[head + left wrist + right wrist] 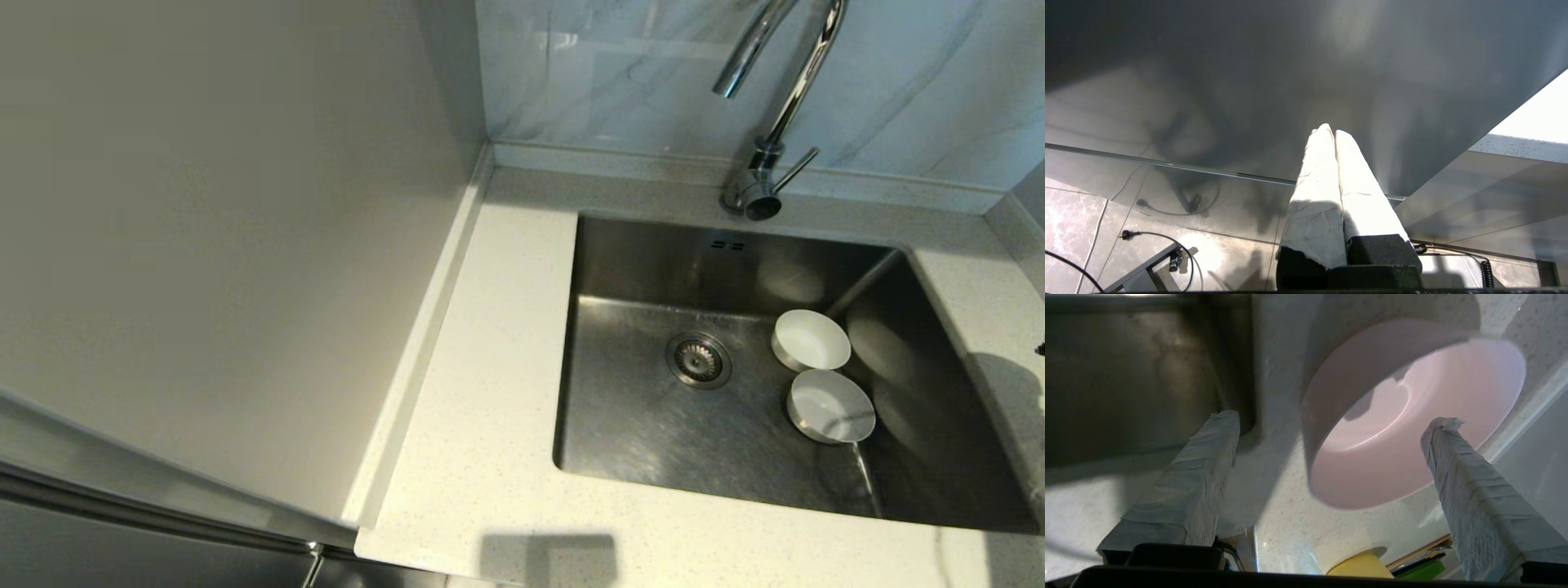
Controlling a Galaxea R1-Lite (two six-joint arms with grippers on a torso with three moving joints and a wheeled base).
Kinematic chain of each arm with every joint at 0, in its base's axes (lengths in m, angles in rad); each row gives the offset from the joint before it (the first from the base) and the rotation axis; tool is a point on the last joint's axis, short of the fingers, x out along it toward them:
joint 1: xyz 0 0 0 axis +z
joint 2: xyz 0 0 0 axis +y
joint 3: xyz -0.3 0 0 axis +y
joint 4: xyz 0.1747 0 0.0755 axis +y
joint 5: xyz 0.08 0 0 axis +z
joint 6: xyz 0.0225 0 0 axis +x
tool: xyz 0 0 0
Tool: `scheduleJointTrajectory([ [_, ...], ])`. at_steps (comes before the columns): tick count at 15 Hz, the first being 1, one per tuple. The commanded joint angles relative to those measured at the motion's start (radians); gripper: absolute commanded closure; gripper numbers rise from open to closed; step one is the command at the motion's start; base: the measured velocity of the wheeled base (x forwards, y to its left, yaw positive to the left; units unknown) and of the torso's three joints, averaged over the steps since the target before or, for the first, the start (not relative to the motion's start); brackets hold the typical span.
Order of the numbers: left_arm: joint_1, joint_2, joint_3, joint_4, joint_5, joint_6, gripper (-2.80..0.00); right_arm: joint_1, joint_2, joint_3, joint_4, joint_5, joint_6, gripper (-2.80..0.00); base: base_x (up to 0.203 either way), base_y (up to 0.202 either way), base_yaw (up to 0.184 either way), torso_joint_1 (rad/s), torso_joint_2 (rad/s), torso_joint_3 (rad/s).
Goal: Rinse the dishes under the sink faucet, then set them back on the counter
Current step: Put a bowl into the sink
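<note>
Two white bowls sit side by side in the right part of the steel sink, right of the drain strainer. The chrome faucet rises behind the basin, and no water shows. The pale pink bowl rests on the speckled counter beside the sink's edge, out of the head view. My right gripper hangs open at it. One taped finger crosses the bowl's mouth; the other stands apart near the sink. My left gripper is shut and empty, parked low by a grey cabinet front.
A tall grey panel walls off the counter's left side. A low raised rim runs along the tiled back wall. In the right wrist view a yellow object and a green item lie further along the counter.
</note>
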Motion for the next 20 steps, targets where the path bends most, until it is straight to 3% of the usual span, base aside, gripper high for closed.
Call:
scheduleJointTrajectory([
  [1, 0.000, -0.003, 0.000, -0.001, 0.000, -0.001, 0.00, -0.013, 0.066, -0.035, -0.010, -0.002, -0.002, -2.80, 0.000, 0.000, 0.000, 0.000, 0.00, 0.000],
  [8, 0.000, -0.003, 0.000, -0.001, 0.000, -0.001, 0.00, -0.019, 0.081, -0.041, -0.066, 0.000, -0.001, -2.80, 0.000, 0.000, 0.000, 0.000, 0.00, 0.000],
  [9, 0.000, -0.003, 0.000, -0.001, 0.000, -0.001, 0.00, -0.019, 0.081, -0.041, -0.074, 0.000, 0.001, 0.00, 0.000, 0.000, 0.000, 0.000, 0.00, 0.000],
  [20, 0.000, -0.003, 0.000, -0.001, 0.000, -0.001, 0.00, -0.027, 0.074, -0.038, -0.096, 0.004, -0.002, 0.00, 0.000, 0.000, 0.000, 0.000, 0.00, 0.000],
])
